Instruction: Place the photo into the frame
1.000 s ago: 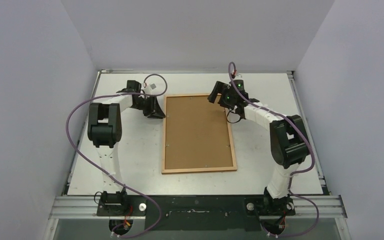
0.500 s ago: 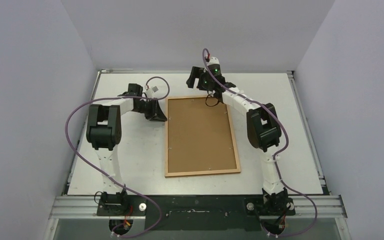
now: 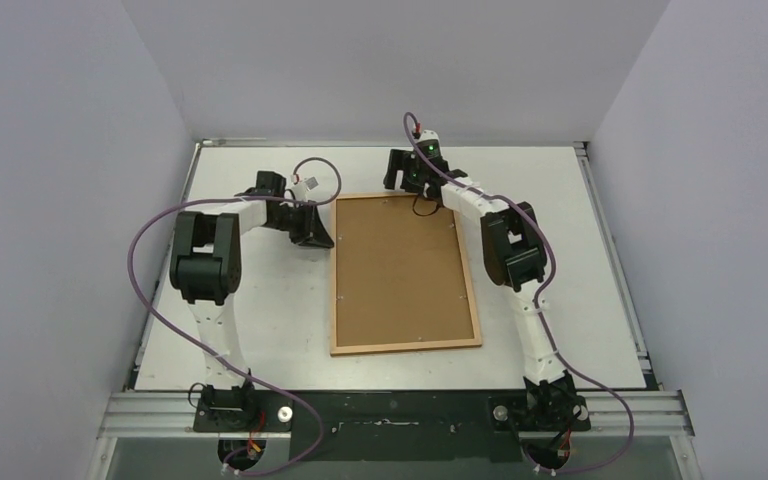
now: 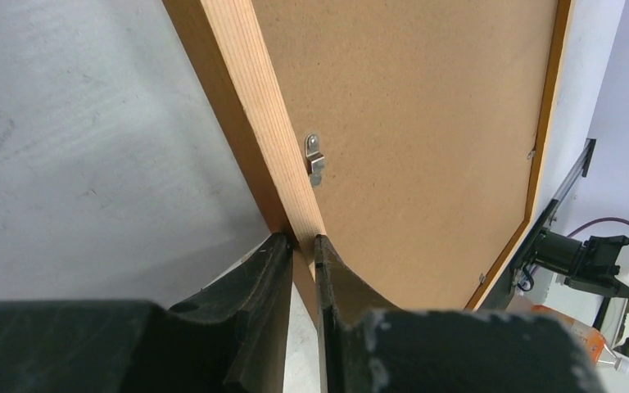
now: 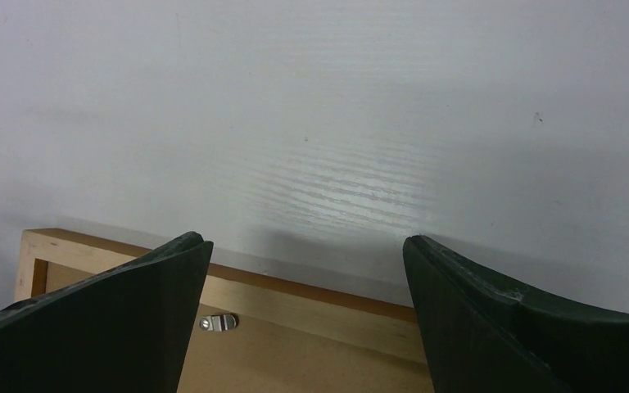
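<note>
Two grippers, two very different states. My left gripper point(image 4: 301, 242) is closed down to a narrow gap and grips the frame point(image 3: 406, 346). In the left wrist view its fingertips point(image 4: 270, 262) clamp the wooden border of the left long side, one finger on each side of the wood. The grip is just short of a small metal clip point(image 4: 315, 157) that sits on the backing point(image 3: 400, 270). From the top view, that grip is near the far end of that side.

My right gripper point(image 5: 307, 246) stands spread wide and holds nothing. It hangs over the frame's far short border. In its wrist view the wood and a second clip point(image 5: 217, 322) show low between the fingers, with bare table point(image 5: 336, 123) beyond.

The frame lies on the table between the two arms, back side up. Its long sides run away from the bases, slightly skewed. The brown backing fills it edge to edge. Whether the photo lies under that sheet I cannot tell from here.
</note>
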